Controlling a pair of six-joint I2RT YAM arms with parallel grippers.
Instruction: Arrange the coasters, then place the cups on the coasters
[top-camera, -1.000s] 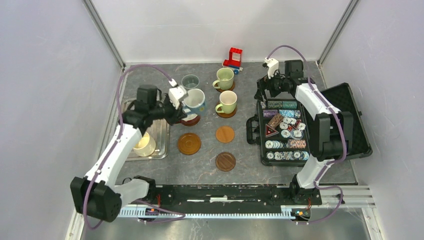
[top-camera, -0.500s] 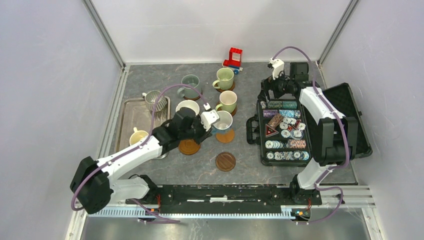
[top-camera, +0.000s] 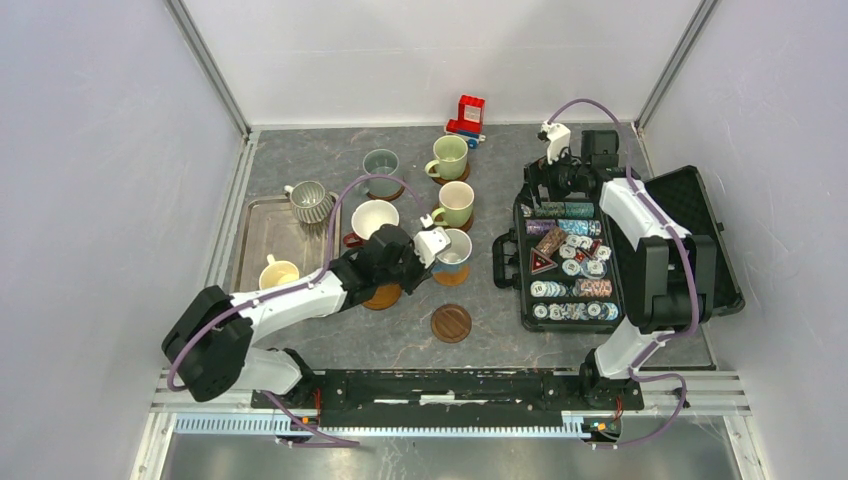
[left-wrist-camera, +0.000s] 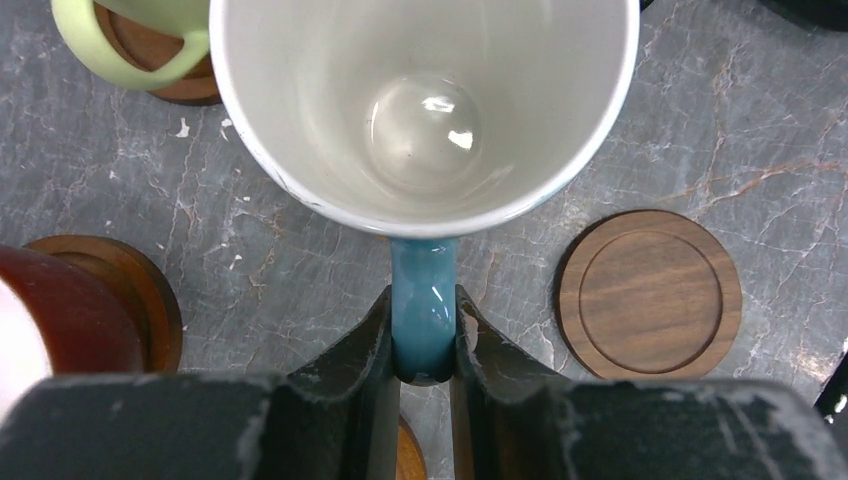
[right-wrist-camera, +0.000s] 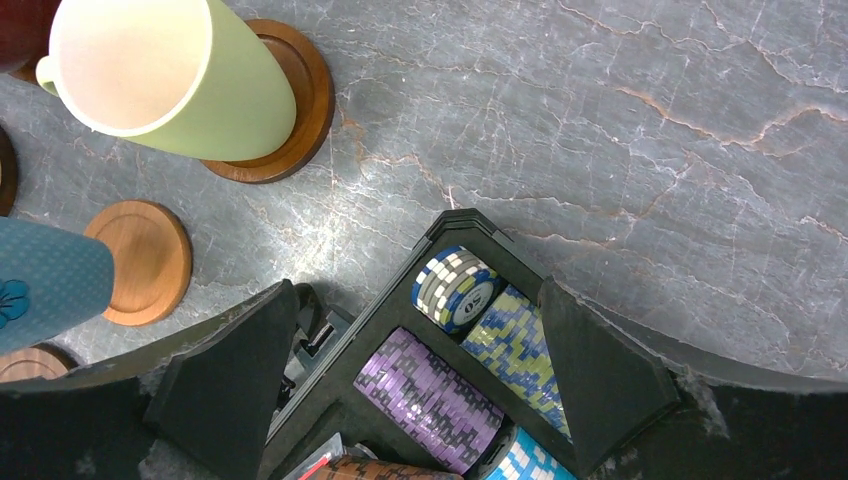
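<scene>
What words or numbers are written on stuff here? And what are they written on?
"50": on the face of the striped poker chip at the end of a stack in the black case, right wrist view.
The other poker chips in the top view carry printing, but it is too small to read.
Nothing else shows readable text.

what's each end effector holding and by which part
The left end effector grips the blue-white cup by its handle; the right end effector holds nothing.
</scene>
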